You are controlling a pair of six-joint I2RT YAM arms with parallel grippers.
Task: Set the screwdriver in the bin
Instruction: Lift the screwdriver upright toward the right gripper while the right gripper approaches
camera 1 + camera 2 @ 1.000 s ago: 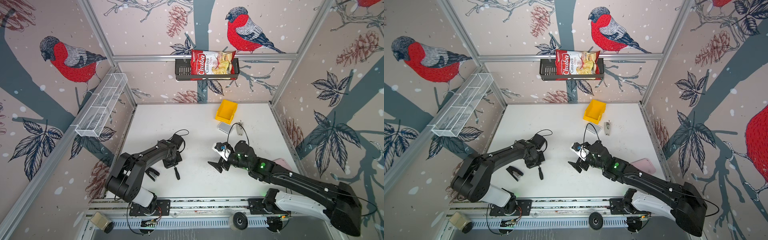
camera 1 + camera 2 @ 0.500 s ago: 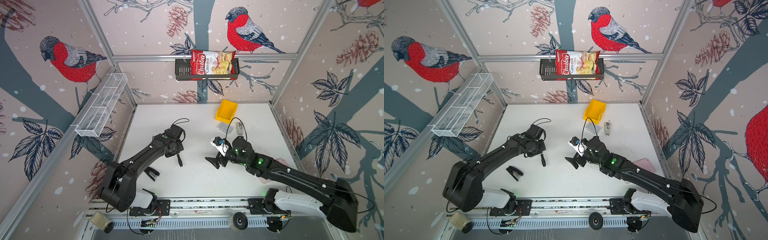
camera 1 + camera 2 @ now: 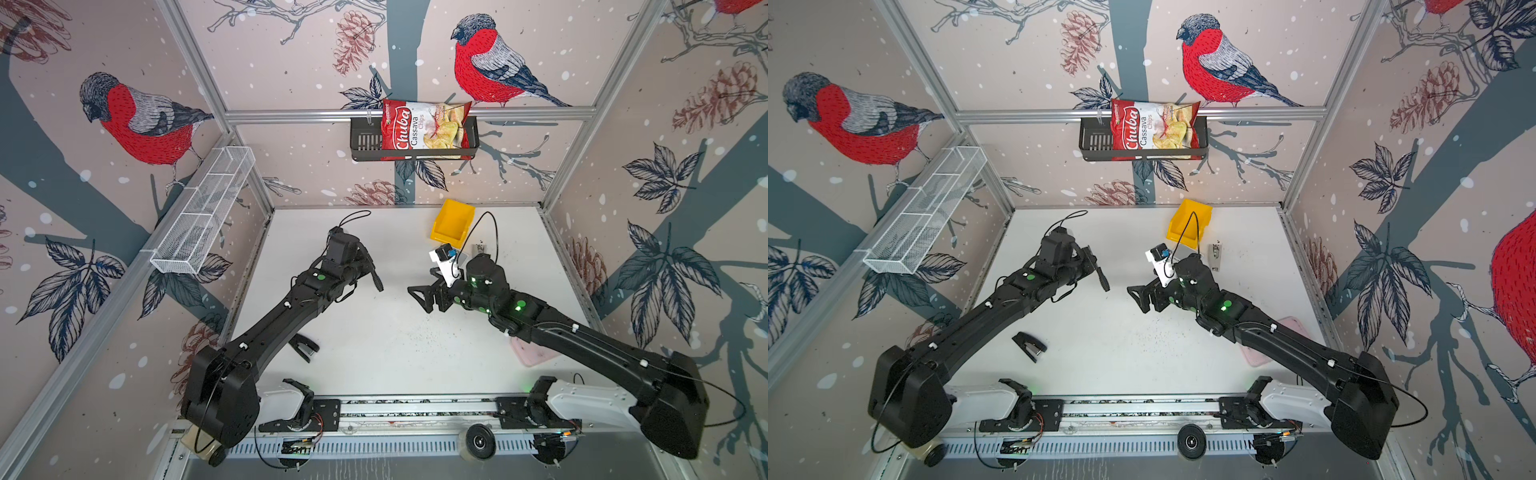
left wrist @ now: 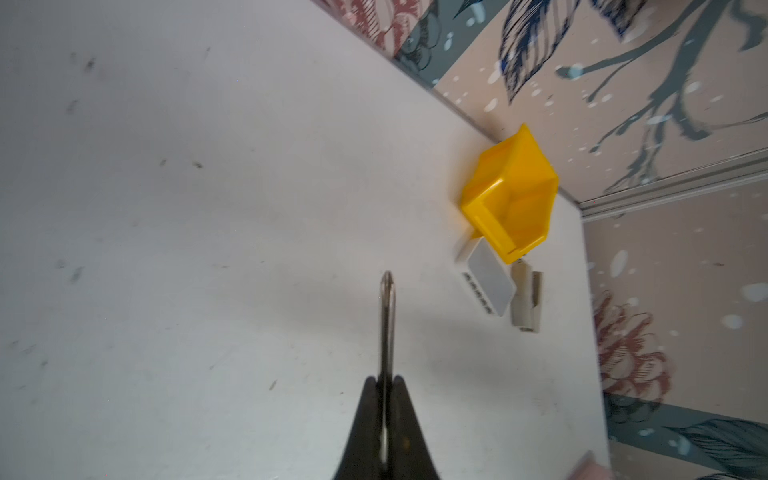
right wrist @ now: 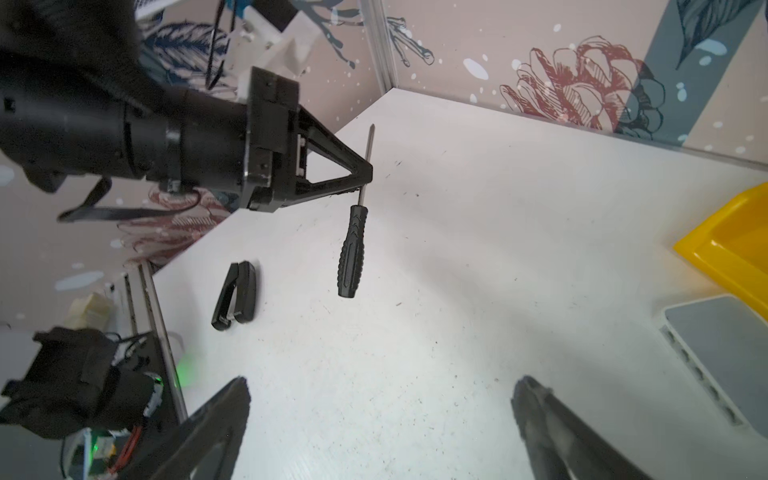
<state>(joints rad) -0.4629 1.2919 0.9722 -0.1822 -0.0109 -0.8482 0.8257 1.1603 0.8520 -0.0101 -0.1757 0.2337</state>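
Screwdriver clamped by shaft in left jaws; right jaws wide apart, empty.

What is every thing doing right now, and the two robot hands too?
screwdriver, held above the table by its shaft.
left hand, shut on the screwdriver.
right hand, open, holding nothing.
bin, upright on the table, empty.
stapler, lying on the table.
chips bag, sitting in the black wall basket.

Chips bag: "Chuba Cassava Chips"; other print unreadable
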